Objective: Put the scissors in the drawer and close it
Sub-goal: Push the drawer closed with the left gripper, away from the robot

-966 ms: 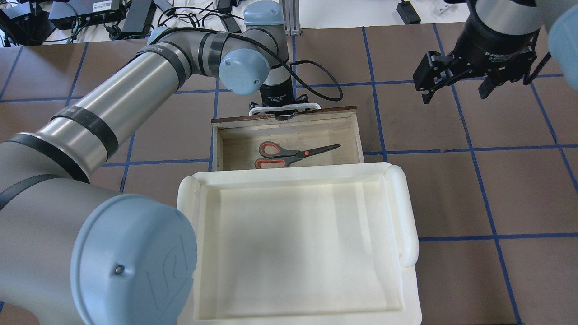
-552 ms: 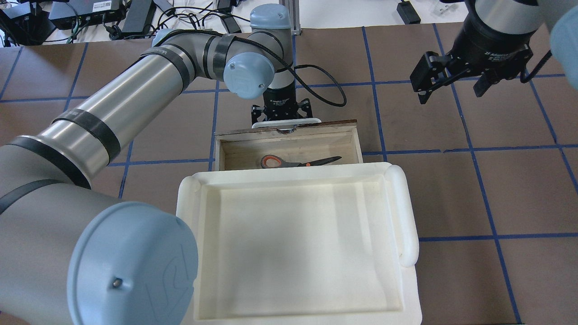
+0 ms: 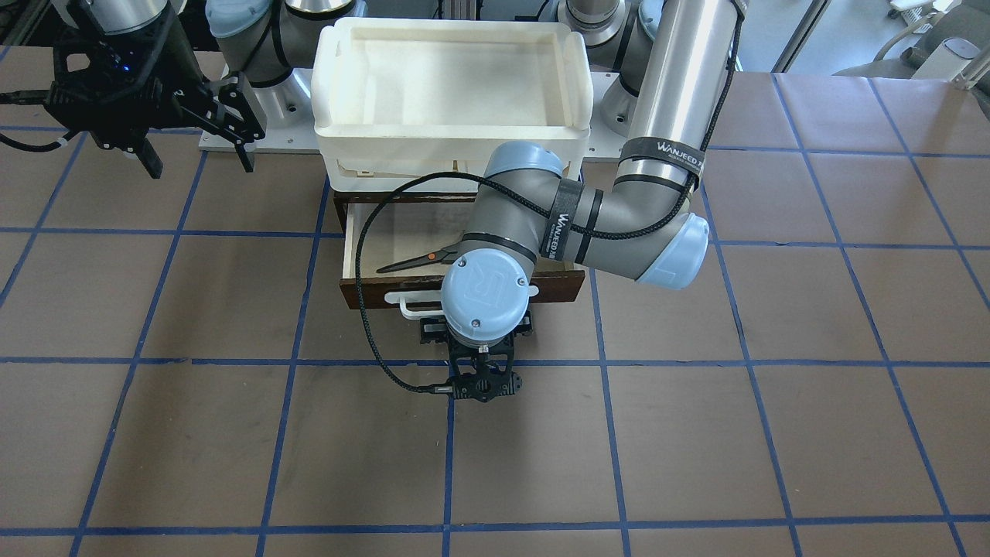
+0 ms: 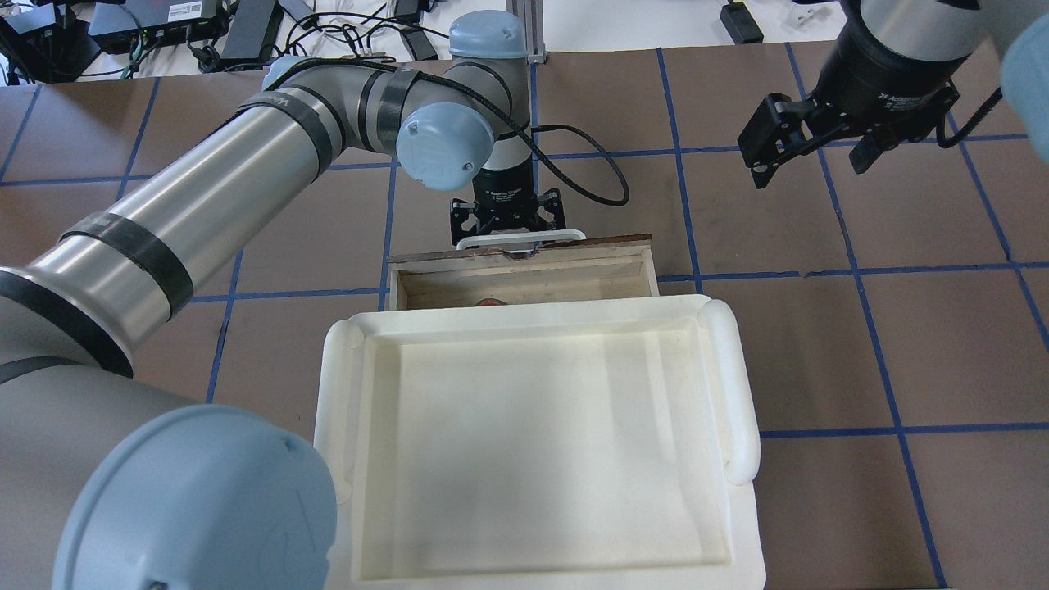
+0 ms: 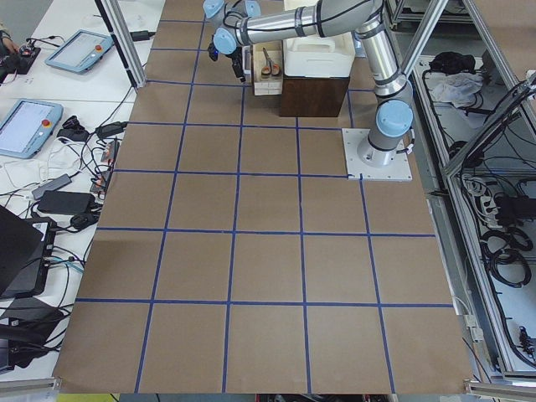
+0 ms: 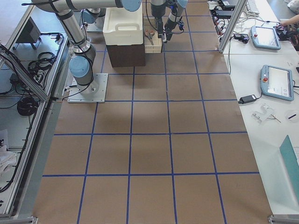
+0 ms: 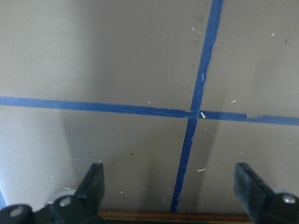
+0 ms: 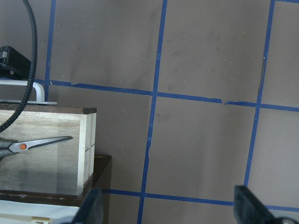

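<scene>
item: scissors (image 3: 416, 260). they lie flat on the pale floor of the drawer (image 3: 557, 283), on the robot's side of the left claw (image 4: 508, 228), behind the drawer's front board. the dark blades point toward the right claw's side. from the front the loop handles are hidden by the left wrist. from overhead only a sliver of orange shows at the tray's rim.

item: drawer. dark brown front, plywood inside, partly open, jutting from under the foam tray (image 4: 737, 385). overhead, a narrow strip of its interior shows between the front board and the tray's edge. the white bar handle (image 4: 520, 238) is on the outer face of the front, directly below the left claw.

item: left claw. it points down at the outer side of the drawer front, spread wide, with nothing between its fingers (image 7: 93, 183). the fingers stand just beyond the bar handle; whether they touch it cannot be told. a black cable (image 3: 363, 309) loops from the wrist across the drawer's corner.

item: right claw (image 4: 811, 162). spread wide, empty, it hangs above bare worktop (image 4: 901, 344), well apart from the drawer and off to its side. its camera sees the drawer's corner and the blade tips at the left edge.

item: foam tray. white, rectangular, rolled rims, it sits on top of the dark cabinet (image 6: 125, 55) that houses the drawer, on the robot's side of both claws.

item: worktop. brown, marked with a grid of blue tape.
</scene>
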Action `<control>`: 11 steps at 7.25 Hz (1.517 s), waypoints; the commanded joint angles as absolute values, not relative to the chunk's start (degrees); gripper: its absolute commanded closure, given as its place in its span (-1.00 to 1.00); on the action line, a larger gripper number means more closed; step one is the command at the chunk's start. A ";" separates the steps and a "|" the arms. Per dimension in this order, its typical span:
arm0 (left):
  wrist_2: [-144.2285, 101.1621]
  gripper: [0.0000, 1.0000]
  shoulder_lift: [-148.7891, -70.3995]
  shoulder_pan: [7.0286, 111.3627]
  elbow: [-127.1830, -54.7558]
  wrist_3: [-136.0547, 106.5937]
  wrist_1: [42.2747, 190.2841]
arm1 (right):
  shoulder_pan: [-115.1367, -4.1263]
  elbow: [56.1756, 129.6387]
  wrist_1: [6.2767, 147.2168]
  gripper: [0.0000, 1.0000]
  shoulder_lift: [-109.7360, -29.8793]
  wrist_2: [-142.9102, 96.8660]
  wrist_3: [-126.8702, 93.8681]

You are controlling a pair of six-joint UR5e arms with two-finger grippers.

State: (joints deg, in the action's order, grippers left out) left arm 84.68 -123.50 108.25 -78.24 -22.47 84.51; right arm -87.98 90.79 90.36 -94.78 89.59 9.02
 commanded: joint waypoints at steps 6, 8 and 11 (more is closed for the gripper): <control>85.52 -1.00 -114.00 111.96 -89.11 -22.41 88.06 | -87.98 90.79 90.35 -1.00 -94.75 89.56 9.05; 85.61 -1.00 -112.68 112.41 -89.47 -22.50 90.69 | -87.98 90.79 90.35 -1.00 -94.83 89.74 8.96; 86.65 -1.00 -112.85 111.72 -88.25 -22.33 88.52 | -87.98 90.79 90.35 -1.00 -94.83 89.74 9.14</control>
State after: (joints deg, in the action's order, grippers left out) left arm 85.96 -112.77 112.19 -89.16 -22.49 89.95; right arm -87.92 90.79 90.35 -94.83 89.77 9.10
